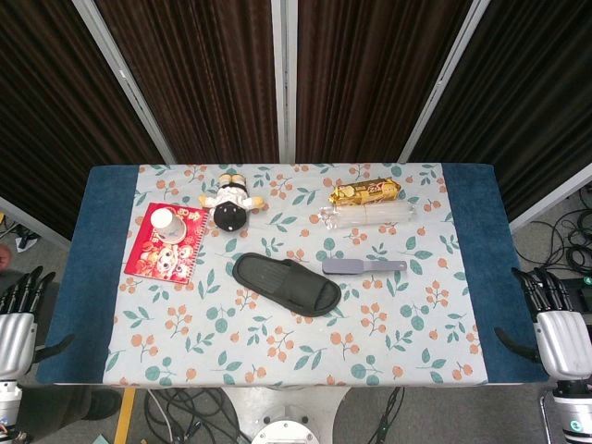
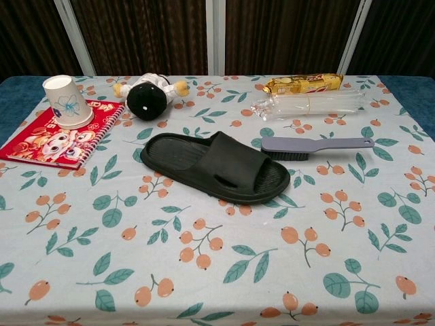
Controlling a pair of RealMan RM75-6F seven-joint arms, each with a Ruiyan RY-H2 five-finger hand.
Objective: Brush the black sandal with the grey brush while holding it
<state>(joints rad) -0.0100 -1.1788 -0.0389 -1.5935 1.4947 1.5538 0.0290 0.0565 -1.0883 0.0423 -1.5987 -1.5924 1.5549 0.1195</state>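
With both the left robot hand (image 1: 16, 324) and right robot hand (image 1: 561, 335) hanging open and empty off the bench (image 1: 472, 231) ends, the grey brush (image 2: 314, 146), lying just right of the black sandal (image 2: 216, 166), is resting in front of the clear bottle (image 2: 312, 104).

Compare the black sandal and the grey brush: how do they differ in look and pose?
The black sandal is wide and dark; the grey brush is slim and pale. The sandal lies diagonally, while the brush lies nearly straight, handle toward the right edge. Both rest flat on the tablecloth, untouched by any hand.
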